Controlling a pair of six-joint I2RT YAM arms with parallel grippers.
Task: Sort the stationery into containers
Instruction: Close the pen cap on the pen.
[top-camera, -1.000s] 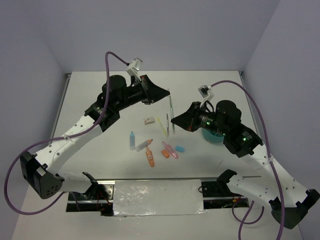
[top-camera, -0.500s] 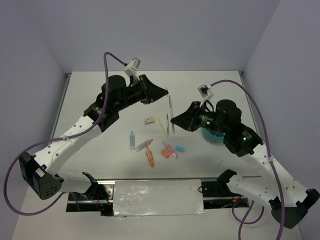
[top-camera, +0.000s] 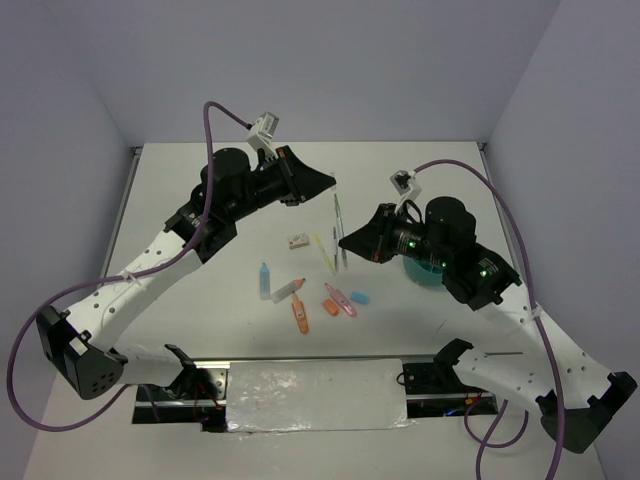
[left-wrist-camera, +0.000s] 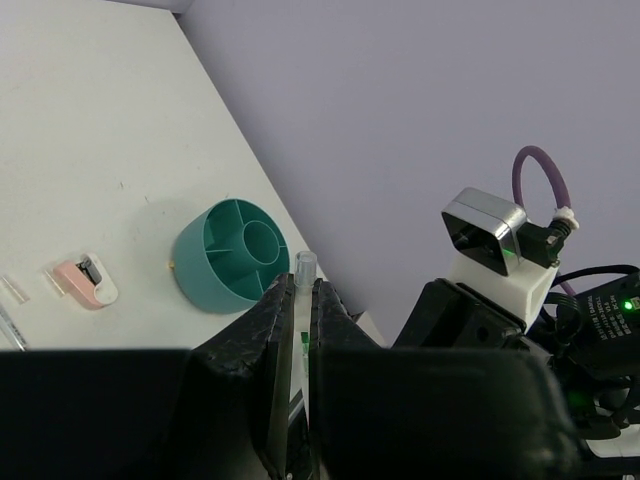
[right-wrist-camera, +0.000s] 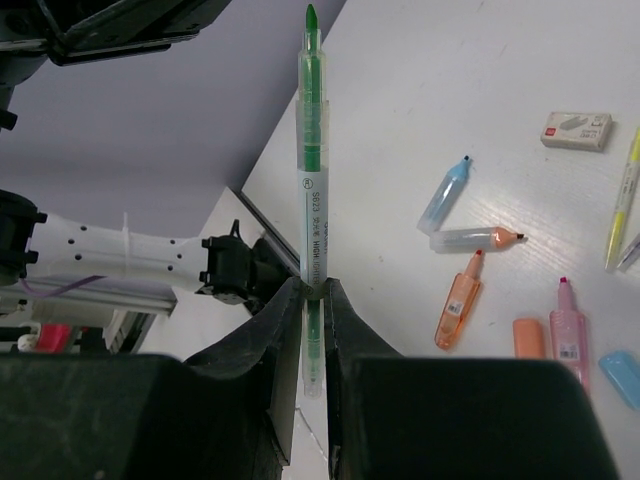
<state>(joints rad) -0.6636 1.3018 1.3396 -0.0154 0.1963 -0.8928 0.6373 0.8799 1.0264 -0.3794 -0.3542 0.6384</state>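
Green pen (right-wrist-camera: 312, 170) clamped in right end effector (right-wrist-camera: 312, 286), clear pen (left-wrist-camera: 305, 264) cap clamped in left end effector (left-wrist-camera: 299, 287), cup (left-wrist-camera: 212, 287) dividers left wrist only

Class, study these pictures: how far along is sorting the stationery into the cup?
Done: nothing visible; the compartments that show in the teal cup look empty. In hand: the right gripper is shut on a green pen; the left gripper is shut on a thin clear piece. Left: the yellow pen, blue tube, pink highlighter and other pieces lie on the table.
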